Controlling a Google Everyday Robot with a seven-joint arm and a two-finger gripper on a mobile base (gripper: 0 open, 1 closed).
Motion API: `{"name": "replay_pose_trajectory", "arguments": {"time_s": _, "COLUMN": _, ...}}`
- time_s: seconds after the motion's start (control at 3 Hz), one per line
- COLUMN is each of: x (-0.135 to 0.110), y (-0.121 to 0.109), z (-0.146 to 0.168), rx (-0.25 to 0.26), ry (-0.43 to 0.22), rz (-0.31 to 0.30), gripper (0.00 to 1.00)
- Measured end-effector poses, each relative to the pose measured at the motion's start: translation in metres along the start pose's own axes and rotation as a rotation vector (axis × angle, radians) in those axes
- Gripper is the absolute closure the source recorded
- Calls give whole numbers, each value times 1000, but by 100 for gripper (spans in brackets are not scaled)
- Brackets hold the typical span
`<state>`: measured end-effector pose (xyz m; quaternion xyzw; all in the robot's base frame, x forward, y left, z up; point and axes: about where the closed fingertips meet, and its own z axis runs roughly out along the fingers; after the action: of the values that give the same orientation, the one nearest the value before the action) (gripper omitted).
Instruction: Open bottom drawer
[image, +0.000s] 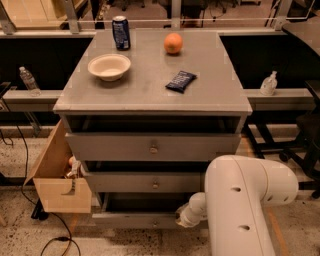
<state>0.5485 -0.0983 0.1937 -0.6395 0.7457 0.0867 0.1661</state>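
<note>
Far left of gripper (184, 218): open brown cardboard box (55, 186) beside grey wooden 3-drawer chest (150, 97). Up and left, on chest top: cream round bowl (109, 66) and blue drinks can (120, 32). Almost straight above: round orange fruit (173, 43) and dark flat snack packet (180, 81). Immediately left: grey wooden bottom drawer (132, 219), lowest and narrowest of 3, front standing slightly forward with dark gap behind. Gripper low at drawer's right end, mostly hidden by bulky white robot arm (245, 200); open or closed, cannot tell.
</note>
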Motion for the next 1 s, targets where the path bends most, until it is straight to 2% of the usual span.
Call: {"name": "replay_pose_trajectory", "arguments": {"time_s": 1.0, "x": 0, "y": 0, "z": -1, "rx": 0, "ry": 0, "rz": 0, "gripper": 100}}
